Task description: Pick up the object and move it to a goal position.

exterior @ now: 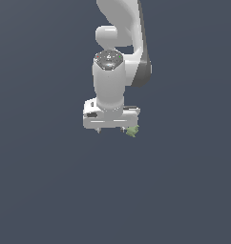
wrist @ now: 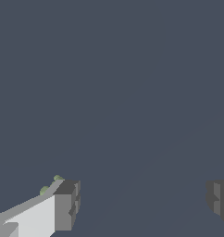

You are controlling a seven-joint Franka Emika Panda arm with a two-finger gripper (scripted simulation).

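matt green object [exterior: 132,131], smooth white gripper [exterior: 111,129]

Plain dark floor [exterior: 50,190], lump [exterior: 132,132] perhaps resting

A glossy white robot arm [exterior: 118,28] is showing rounded, tubular segments with a dark grey band along one side. Its wrist is ending in a grey disc cap carrying tiny red and green marks. Below, a boxy white gripper [exterior: 110,129] is displaying blocky dark grey fingertips [wrist: 67,203].

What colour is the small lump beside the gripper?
Pale green lump; clearest in the exterior view.
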